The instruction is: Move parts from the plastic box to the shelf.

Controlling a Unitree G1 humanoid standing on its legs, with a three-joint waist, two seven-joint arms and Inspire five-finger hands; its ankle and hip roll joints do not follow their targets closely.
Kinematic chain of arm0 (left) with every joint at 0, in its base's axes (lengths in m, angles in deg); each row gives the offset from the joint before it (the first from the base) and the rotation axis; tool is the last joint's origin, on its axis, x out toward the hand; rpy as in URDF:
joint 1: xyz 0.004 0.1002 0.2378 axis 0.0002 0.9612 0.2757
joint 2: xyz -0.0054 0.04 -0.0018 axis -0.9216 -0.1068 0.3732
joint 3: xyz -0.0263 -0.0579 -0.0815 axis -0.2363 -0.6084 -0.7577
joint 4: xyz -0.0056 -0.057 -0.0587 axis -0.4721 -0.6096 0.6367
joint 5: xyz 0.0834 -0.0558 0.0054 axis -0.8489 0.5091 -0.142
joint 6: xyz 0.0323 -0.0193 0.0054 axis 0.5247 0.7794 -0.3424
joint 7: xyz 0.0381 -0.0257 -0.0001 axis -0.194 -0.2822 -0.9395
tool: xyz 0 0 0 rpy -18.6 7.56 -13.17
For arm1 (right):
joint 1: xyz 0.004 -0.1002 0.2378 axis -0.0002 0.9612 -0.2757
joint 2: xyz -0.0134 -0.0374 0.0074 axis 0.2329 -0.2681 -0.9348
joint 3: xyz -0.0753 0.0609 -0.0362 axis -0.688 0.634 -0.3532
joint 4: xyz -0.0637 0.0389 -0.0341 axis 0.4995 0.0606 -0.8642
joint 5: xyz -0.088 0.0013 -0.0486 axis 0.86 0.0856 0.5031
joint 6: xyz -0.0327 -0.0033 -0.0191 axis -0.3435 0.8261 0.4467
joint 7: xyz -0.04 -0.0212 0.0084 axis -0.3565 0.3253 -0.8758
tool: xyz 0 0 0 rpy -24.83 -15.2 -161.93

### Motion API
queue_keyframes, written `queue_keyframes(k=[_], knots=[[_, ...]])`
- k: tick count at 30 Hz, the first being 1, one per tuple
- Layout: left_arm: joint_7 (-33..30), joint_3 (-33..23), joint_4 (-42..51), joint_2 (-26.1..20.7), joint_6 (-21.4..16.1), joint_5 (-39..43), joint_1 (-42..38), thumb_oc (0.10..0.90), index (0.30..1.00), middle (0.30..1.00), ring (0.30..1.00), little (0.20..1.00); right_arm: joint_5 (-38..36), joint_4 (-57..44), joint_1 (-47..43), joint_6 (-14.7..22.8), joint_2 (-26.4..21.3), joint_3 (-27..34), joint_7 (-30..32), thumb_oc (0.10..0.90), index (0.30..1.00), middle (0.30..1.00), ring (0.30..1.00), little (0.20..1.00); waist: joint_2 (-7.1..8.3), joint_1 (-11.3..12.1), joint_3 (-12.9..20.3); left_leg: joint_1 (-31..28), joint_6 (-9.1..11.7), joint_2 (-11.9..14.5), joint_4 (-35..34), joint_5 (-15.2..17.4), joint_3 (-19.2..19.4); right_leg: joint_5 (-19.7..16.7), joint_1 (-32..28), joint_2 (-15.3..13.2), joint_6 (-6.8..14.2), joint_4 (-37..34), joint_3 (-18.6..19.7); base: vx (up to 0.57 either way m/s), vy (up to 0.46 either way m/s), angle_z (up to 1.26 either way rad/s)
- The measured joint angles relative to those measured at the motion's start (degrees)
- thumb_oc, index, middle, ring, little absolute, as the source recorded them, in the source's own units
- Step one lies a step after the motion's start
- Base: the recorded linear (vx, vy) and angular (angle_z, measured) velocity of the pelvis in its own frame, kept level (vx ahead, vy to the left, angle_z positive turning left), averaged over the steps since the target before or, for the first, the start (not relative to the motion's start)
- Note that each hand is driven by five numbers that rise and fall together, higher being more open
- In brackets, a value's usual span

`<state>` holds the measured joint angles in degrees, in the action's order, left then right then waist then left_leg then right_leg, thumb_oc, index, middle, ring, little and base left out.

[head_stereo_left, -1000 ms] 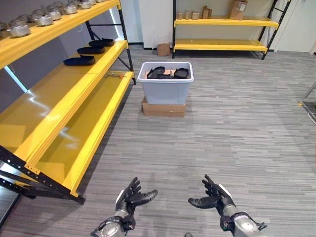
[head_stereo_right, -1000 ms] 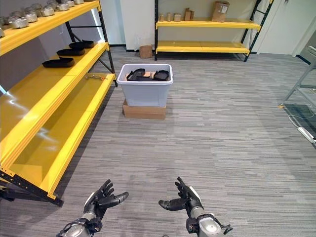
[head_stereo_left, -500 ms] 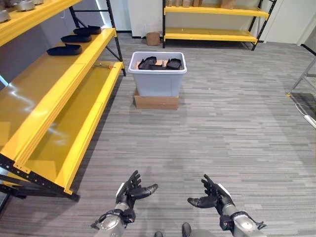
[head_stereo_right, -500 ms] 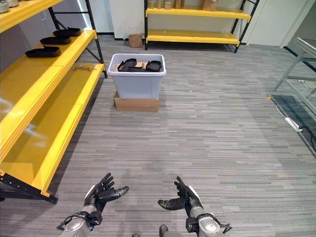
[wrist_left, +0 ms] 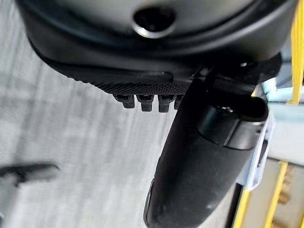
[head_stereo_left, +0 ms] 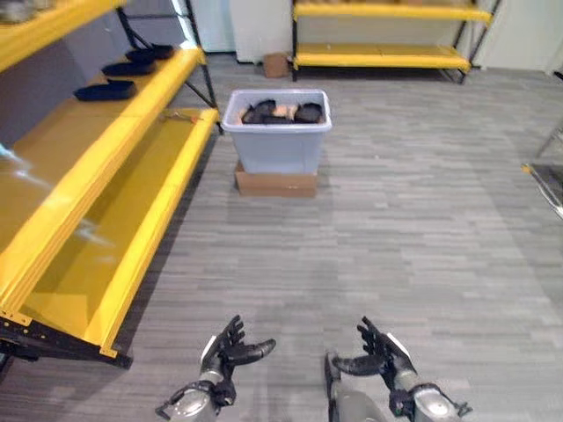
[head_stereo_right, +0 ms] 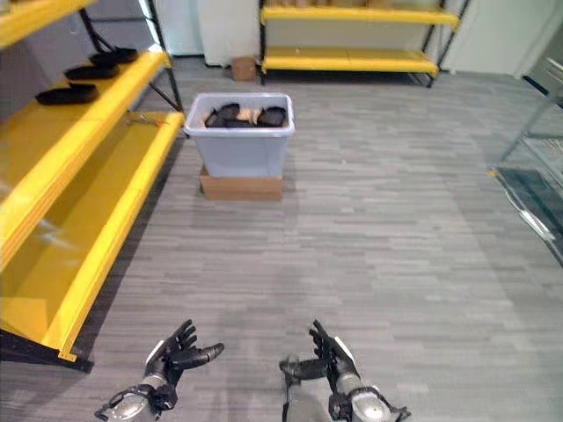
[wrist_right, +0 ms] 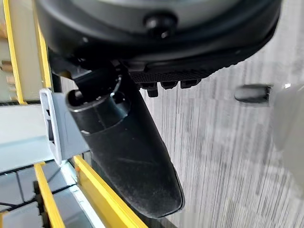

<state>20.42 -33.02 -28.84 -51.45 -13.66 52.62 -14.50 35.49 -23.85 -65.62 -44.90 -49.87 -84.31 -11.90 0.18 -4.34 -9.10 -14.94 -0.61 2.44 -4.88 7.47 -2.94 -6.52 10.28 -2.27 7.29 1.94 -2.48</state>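
Observation:
A pale grey plastic box (head_stereo_left: pixel 276 145) stands on a flat cardboard box (head_stereo_left: pixel 275 183) on the floor ahead, holding several black parts (head_stereo_left: pixel 277 112). On the left runs the yellow shelf (head_stereo_left: pixel 106 167), with black parts (head_stereo_left: pixel 105 90) lying on its middle level. My left hand (head_stereo_left: pixel 224 349) and right hand (head_stereo_left: pixel 380 356) hover low over the floor at the near edge, far from the box, both open with fingers spread and empty. In the wrist views the left thumb (wrist_left: pixel 204 166) and right thumb (wrist_right: pixel 123 152) stand straight.
A second yellow shelf (head_stereo_left: pixel 391 54) lines the back wall, with a small cardboard box (head_stereo_left: pixel 276 64) on the floor beside it. Part of a metal rack (head_stereo_right: pixel 538 189) shows at the right edge. Grey striped carpet (head_stereo_left: pixel 396 237) lies between me and the box.
The whole picture has shifted as the camera moved: the box and shelf sit a little differently in view. Both hands stay open at the near edge.

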Motion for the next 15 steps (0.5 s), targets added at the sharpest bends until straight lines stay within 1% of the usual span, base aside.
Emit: queue_keyframes(k=[1,2,3,4,5,6,7,8,9,10,11,12,13,14,15], knots=[[0.2,0.6,0.5,0.4,0.0,0.0,-0.4,0.9,1.0,1.0,1.0,1.0,0.0,-0.4,-0.6,0.0,-0.6,0.0,0.0,0.9,1.0,1.0,1.0,1.0,-1.44,-0.1,1.0,-0.6,0.9,2.9,0.3,-0.1,-0.9,0.4,-0.8,3.1,-0.8,0.1,-0.3,0.4,-0.252,0.38],[0.7,0.5,1.1,0.0,-0.2,0.0,-0.7,0.9,1.0,1.0,1.0,1.0,-0.5,-0.7,-3.0,0.5,-0.9,0.5,-0.1,0.9,1.0,1.0,1.0,1.0,-1.4,-0.1,1.1,-0.9,1.5,4.5,1.8,-0.6,-0.8,0.2,-1.4,4.7,-4.9,0.5,-1.8,0.33,-0.209,0.12],[0.8,0.5,1.1,0.1,-0.2,0.0,-1.0,0.9,1.0,1.0,1.0,1.0,-1.0,-0.5,-3.9,0.6,-0.9,1.1,0.0,0.9,1.0,1.0,1.0,1.0,-1.4,-0.2,1.1,-0.9,2.0,5.1,3.5,-1.0,-0.8,0.9,-2.4,5.2,-6.1,0.5,-2.8,0.21,-0.159,-0.09],[1.0,0.6,1.0,0.1,-0.1,0.0,-1.1,0.9,1.0,1.0,1.0,1.0,-1.0,-0.2,-4.4,0.6,-0.9,1.4,0.0,0.9,1.0,1.0,1.0,1.0,-1.19,-0.3,1.1,-0.9,2.6,5.4,5.3,-1.2,-1.6,1.5,-3.8,5.6,-6.7,0.1,-2.8,0.13,-0.112,-0.02],[1.1,0.6,1.1,0.1,-0.2,0.0,-1.2,0.9,1.0,1.0,1.0,1.0,-1.0,-0.3,-4.3,0.8,-1.3,1.7,0.1,0.9,1.0,1.0,1.0,1.0,-1.09,-0.2,1.3,-0.4,2.9,5.6,7.6,-1.3,-2.2,1.4,-5.0,5.9,-6.6,-0.1,-2.8,0.19,-0.166,0.02],[1.1,0.6,1.1,0.1,-0.2,0.1,-1.4,0.9,1.0,1.0,1.0,1.0,-1.0,-0.3,-4.4,1.1,-1.7,1.7,0.0,0.9,1.0,1.0,1.0,1.0,-1.21,-0.2,1.7,0.0,4.0,5.8,9.4,-1.8,-2.5,2.3,-5.2,6.4,-7.9,0.0,-2.8,0.19,-0.165,0.03],[1.0,0.6,1.1,0.0,-0.2,0.1,-1.9,0.9,1.0,1.0,1.0,1.0,-1.0,-0.3,-4.4,1.2,-2.2,1.8,0.0,0.9,1.0,1.0,1.0,1.0,-1.2,-0.2,1.7,1.1,4.7,5.9,11.9,-1.8,-3.1,2.9,-5.9,6.6,-8.7,-0.3,-2.8,0.18,-0.159,0.1],[1.0,0.4,1.1,0.0,-0.2,0.2,-2.6,0.9,1.0,1.0,1.0,1.0,-1.0,-0.3,-4.4,1.1,-2.4,1.8,0.1,0.9,1.0,1.0,1.0,1.0,-0.9,-0.1,1.7,3.4,6.2,5.6,17.3,-1.8,-4.0,2.8,-7.1,6.7,-8.7,-1.1,-2.7,0.14,-0.159,0.14],[1.0,0.3,1.2,0.1,-0.3,0.3,-2.8,0.9,1.0,1.0,1.0,1.0,-1.0,-0.3,-4.3,1.1,-2.5,1.8,0.0,0.9,1.0,1.0,1.0,1.0,-0.55,0.1,1.7,8.1,7.5,4.8,27.2,-2.1,-4.6,2.4,-8.2,6.7,-9.5,-1.9,-2.6,0.16,-0.208,0.09],[1.1,0.6,1.2,0.2,-0.3,0.3,-2.8,0.9,1.0,1.0,1.0,1.0,-1.0,-0.4,-4.3,1.1,-2.7,1.8,0.0,0.9,1.0,1.0,1.0,1.0,-0.22,0.4,1.4,17.5,10.7,2.7,46.3,-5.6,-7.3,3.1,-9.4,7.1,-12.7,-1.6,-2.7,0.16,-0.193,-0.03],[1.1,0.6,1.3,0.2,-0.3,0.3,-2.9,0.9,1.0,1.0,1.0,1.0,-1.0,-0.4,-4.5,1.1,-2.8,1.8,0.1,0.9,1.0,1.0,1.0,1.0,-0.16,0.9,1.3,21.4,10.7,1.2,53.8,-6.5,-7.6,3.0,-9.6,7.2,-13.7,-1.5,-2.6,0.17,-0.164,-0.17],[1.1,0.6,1.2,0.1,-0.3,0.3,-2.8,0.9,1.0,1.0,1.0,1.0,-1.1,-0.4,-4.4,1.1,-2.8,1.6,0.1,0.9,1.0,1.0,1.0,1.0,-0.12,1.5,1.3,24.1,10.0,-0.4,58.5,-6.8,-7.3,3.1,-10.1,7.2,-14.3,-1.4,-2.2,0.14,-0.098,-0.21],[1.0,0.5,1.2,-0.1,-0.2,0.4,-2.6,0.9,1.0,1.0,1.0,1.0,-1.1,-0.4,-4.4,1.1,-2.8,1.3,0.0,0.9,1.0,1.0,1.0,1.0,0.65,1.8,0.8,26.5,9.0,-1.9,61.5,-7.0,-6.6,3.4,-11.2,7.2,-15.0,-1.3,-2.0,0.13,-0.05,-0.15],[1.0,0.3,0.9,-0.7,-0.2,0.7,-2.3,0.9,1.0,1.0,1.0,1.0,-1.0,-0.4,-4.0,1.1,-2.3,1.0,0.1,0.9,1.0,1.0,1.0,1.0,2.5,2.1,0.2,29.2,5.1,-2.4,60.4,-5.3,-2.9,4.5,-13.5,6.7,-16.3,-1.9,-1.6,0.15,-0.015,-0.03],[1.0,0.3,0.7,-1.0,-0.2,0.7,-2.2,0.9,1.0,1.0,1.0,1.0,-1.0,-0.4,-3.9,1.1,-1.9,1.1,0.5,0.9,1.0,1.0,1.0,1.0,3.98,2.2,0.0,31.0,3.2,-2.3,55.1,-4.1,-0.2,4.7,-13.9,6.3,-15.7,-2.2,-1.8,0.26,0.059,-0.05]])
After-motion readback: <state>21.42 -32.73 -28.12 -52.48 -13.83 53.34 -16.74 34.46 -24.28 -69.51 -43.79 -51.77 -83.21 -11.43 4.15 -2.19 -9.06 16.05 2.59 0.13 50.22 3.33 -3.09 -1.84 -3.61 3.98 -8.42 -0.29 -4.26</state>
